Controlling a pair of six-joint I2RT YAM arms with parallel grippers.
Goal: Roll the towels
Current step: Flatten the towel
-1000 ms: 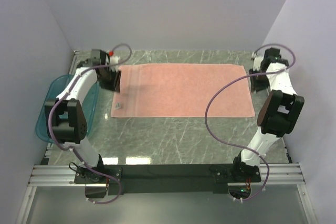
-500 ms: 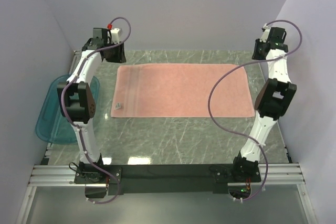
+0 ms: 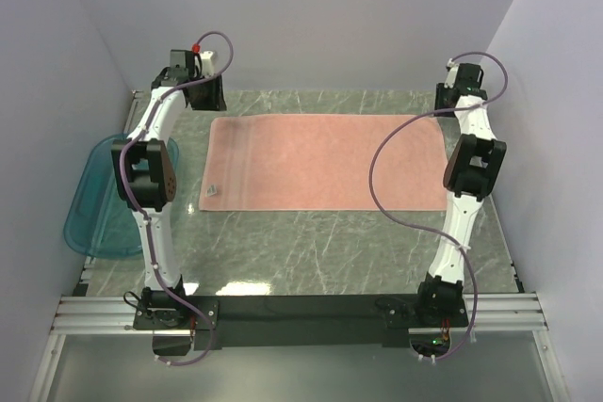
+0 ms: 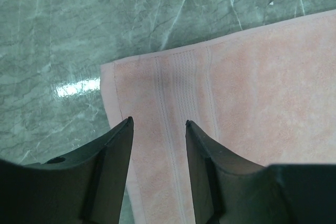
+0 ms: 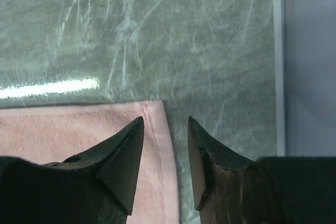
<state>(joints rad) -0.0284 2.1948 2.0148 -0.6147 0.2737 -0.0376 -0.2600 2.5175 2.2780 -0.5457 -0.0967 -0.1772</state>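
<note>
Towel [image 3: 325, 162] lies flat and fully spread mid-counter, long side running left to right, not rolled. A wide strip of bare counter [image 3: 311, 251] sits between the arm bases and the towel's near edge. Small white label [image 3: 213, 190] at the near-left corner. Teal tray [image 3: 89, 200] on the left side, well apart from the towel.

Left gripper [image 4: 157, 123] is over the far-left corner, jaws partly apart with nothing between them, tips above the striped hem band just inside the left edge. Right gripper [image 5: 165, 120] is over the far-right corner, jaws partly apart and empty, straddling the right edge: one finger over cloth, the other over bare counter. The left is clear of the cloth; can't tell if the right touches it.

Only narrow counter strips beyond the far edge and right edge, before the walls.
</note>
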